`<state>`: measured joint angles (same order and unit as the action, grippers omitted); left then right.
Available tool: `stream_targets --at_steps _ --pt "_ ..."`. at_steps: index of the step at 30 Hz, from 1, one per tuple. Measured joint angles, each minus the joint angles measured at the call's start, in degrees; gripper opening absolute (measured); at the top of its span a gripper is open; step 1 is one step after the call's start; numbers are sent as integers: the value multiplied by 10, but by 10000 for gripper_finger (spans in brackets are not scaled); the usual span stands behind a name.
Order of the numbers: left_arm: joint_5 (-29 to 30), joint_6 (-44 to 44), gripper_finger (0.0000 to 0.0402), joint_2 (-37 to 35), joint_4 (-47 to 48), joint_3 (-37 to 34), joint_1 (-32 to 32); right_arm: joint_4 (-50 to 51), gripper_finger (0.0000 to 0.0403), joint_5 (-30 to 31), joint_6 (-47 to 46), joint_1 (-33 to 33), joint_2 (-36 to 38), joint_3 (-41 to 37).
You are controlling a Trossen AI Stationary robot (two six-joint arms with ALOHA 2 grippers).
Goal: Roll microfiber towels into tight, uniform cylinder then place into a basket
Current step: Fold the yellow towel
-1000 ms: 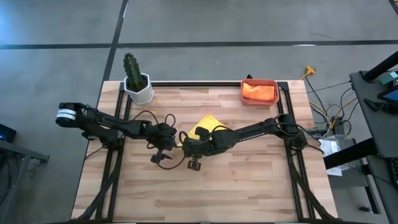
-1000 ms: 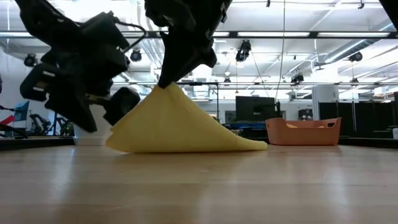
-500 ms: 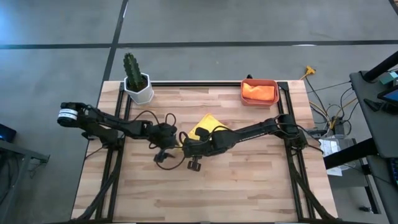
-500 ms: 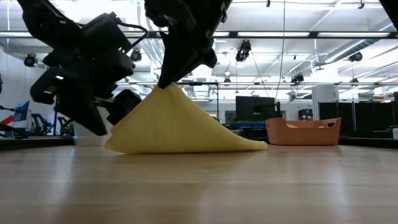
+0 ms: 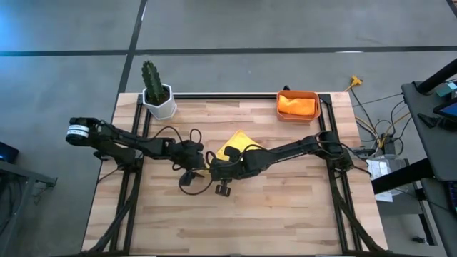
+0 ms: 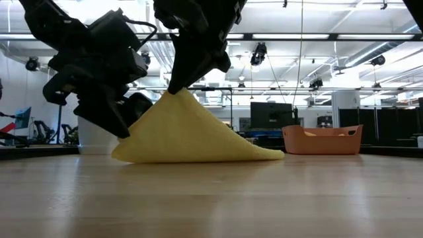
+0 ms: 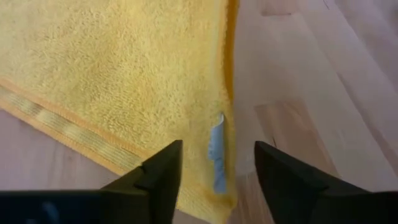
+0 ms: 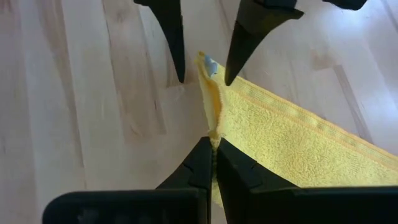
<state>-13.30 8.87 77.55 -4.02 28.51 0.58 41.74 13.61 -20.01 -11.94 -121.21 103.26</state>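
Note:
The yellow towel (image 5: pixel 235 141) lies mid-table, one edge lifted into a tent shape (image 6: pixel 192 129) while its lower edge rests on the wood. My right gripper (image 8: pixel 212 142) is shut on the tent's peak. My left gripper (image 7: pixel 217 146) is open, and its fingers stand on either side of the towel's tagged corner (image 8: pixel 205 61) without touching it. The orange towel (image 5: pixel 296 105) lies in the salmon basket (image 5: pixel 280 114) at the table's far right. My right gripper pinches the yellow towel's hemmed edge (image 8: pixel 214 124) between its two fingertips, close to the tagged corner. The fingers slant down onto it from above. The edge is lifted to a peak (image 6: pixel 176 92), and the cloth slopes down from there to the table (image 6: pixel 198 157).
A white pot with a green cactus (image 5: pixel 157 96) stands at the far left corner. A black frame rail (image 5: pixel 221 96) runs along the table's far edge. Bare wood (image 5: pixel 235 214) lies on the near side of both grippers.
My left gripper has rolled and tipped a little, which brought its fingertips closer to the yellow towel's tagged corner. My right gripper has kept still, and the towel's tent shape is unchanged.

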Motion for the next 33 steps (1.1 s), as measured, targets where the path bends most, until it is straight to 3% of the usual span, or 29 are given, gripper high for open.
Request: stream_targets --at_steps 11,14,19,26,33 --pt "-9 -40 40 0 57 10 0 2 11 0 -15 0 0 0" --pt "-46 -51 7 0 84 16 0 10 11 -2 -50 0 0 0" --pt "-110 -123 3 -16 125 26 0 18 11 -20 -101 -11 4 0" --pt "-192 -213 1 -93 146 47 0 18 11 -21 -151 -47 28 0" --pt "-207 -222 0 -129 141 100 -2 17 11 -13 -192 -81 37 0"
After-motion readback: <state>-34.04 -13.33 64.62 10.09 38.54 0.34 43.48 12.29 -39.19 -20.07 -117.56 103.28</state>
